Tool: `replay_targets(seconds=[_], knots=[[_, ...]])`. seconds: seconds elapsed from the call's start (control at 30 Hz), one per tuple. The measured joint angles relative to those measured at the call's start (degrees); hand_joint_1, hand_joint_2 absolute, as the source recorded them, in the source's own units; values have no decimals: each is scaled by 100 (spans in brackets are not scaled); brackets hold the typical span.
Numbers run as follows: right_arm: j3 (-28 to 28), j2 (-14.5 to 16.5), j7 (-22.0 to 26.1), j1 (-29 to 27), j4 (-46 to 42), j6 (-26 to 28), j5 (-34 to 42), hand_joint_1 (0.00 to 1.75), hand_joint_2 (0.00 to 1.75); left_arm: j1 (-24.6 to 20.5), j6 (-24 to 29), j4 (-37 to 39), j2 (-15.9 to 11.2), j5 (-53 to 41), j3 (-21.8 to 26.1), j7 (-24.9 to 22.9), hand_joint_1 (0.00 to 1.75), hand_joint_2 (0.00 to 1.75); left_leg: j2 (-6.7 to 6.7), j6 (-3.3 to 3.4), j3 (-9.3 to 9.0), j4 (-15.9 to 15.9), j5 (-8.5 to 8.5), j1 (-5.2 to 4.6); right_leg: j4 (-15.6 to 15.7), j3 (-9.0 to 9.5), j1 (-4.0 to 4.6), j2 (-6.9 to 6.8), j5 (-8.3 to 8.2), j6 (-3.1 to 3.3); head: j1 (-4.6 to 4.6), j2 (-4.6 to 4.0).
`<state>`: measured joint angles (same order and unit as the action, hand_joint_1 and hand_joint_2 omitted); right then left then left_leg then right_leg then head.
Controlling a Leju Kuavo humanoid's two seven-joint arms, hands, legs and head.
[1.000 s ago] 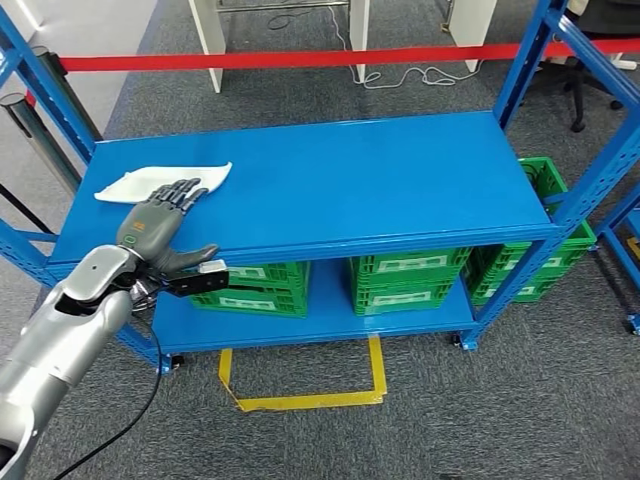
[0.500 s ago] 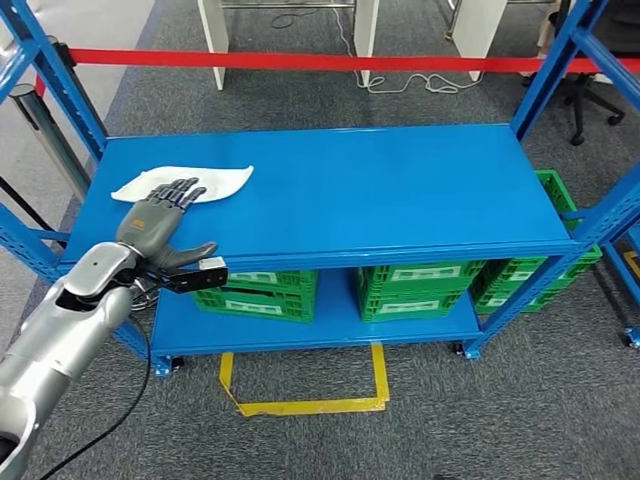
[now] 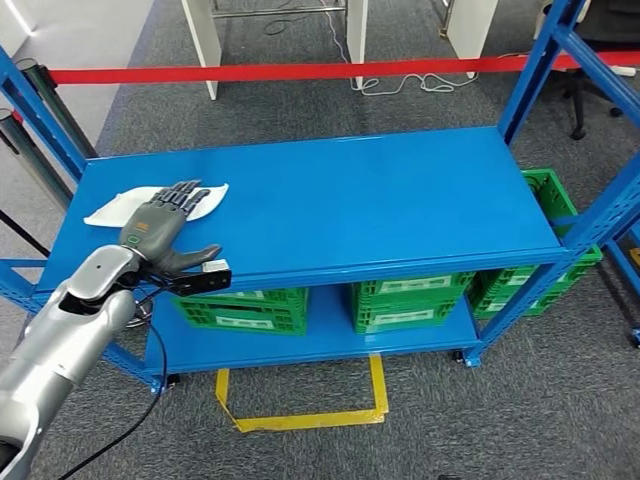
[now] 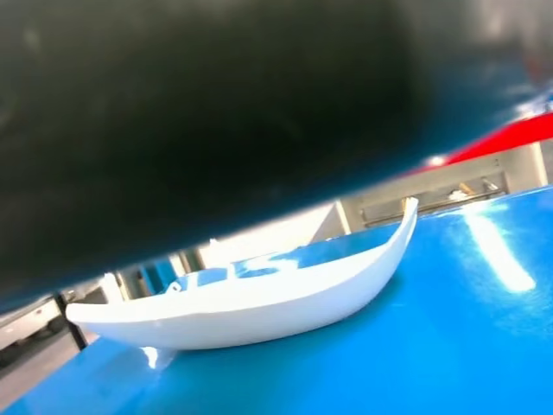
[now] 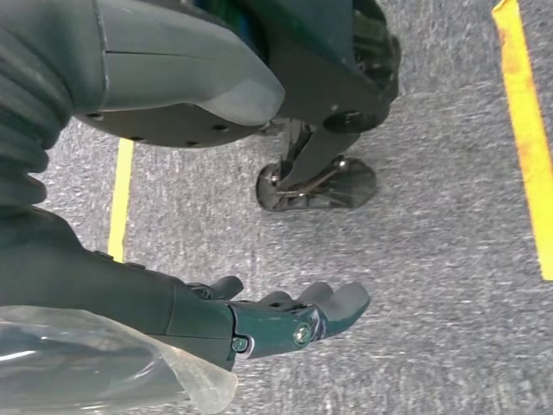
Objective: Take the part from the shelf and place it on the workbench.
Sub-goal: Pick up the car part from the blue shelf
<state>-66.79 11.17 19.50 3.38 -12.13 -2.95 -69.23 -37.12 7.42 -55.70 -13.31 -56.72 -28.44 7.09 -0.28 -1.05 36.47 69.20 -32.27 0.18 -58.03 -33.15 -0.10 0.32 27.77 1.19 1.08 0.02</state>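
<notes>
We see white labels on the green crates [image 3: 249, 308] on the lower level of the blue shelf [image 3: 362, 200], but their print is too small for us to read. No other writing is legible.

In the left wrist view a dark blurred mass covers the upper part of the picture, so we cannot see the fingers there. The white part [image 3: 155, 203] lies on the shelf's top level near its left end; in that wrist view it [image 4: 261, 290] reads as a shallow curved shell resting on the blue surface.

From the head view, our left hand [image 3: 155, 228] is flat with fingers spread, fingertips over the part's far edge, thumb out to the side; we cannot tell whether they touch it. It grips nothing.

Our right hand [image 5: 261, 324] hangs over grey carpet [image 5: 423, 216], fingers loosely extended and holding nothing.
</notes>
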Motion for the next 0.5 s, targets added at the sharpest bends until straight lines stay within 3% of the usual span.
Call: replay_targets(seconds=[0.07,0.1,0.2,0.27,0.37,0.43,0.5], knots=[[0,0,1,-13,0,-2,-3,0,175,56,-3,1,1,-1,-2,-3,0,0,0,-20,351,416,-125,9,-1,89,5,12,83,6,-2,0],[0,1,1,-20,0,-2,-4,0,175,80,-3,1,1,-1,-3,-3,0,0,0,-15,409,372,-32,9,-1,144,8,16,127,5,-1,0],[0,2,7,-25,1,-3,-4,0,175,104,-4,1,-11,0,1,-3,0,0,7,59,186,-543,669,-20,6,330,12,22,266,-21,-7,0],[0,3,11,-18,2,-3,-5,0,175,109,-11,1,-26,1,4,-4,0,0,15,132,63,-980,819,-65,31,372,9,20,326,-69,-5,0],[0,12,11,-18,1,-3,-7,0,175,120,-15,-2,-40,4,16,-5,0,0,6,217,0,-1097,833,-70,89,391,11,10,392,-170,-5,0],[0,14,15,-5,-1,-3,-7,0,175,116,-14,-8,-41,5,28,-5,0,0,6,260,-78,-1157,809,-37,-124,302,15,4,526,-227,-27,0],[0,13,20,4,-2,-3,-7,0,175,120,-11,-11,-37,7,35,-5,0,0,13,303,-136,-1175,767,-33,-789,-100,2,0,763,-266,-48,0]])
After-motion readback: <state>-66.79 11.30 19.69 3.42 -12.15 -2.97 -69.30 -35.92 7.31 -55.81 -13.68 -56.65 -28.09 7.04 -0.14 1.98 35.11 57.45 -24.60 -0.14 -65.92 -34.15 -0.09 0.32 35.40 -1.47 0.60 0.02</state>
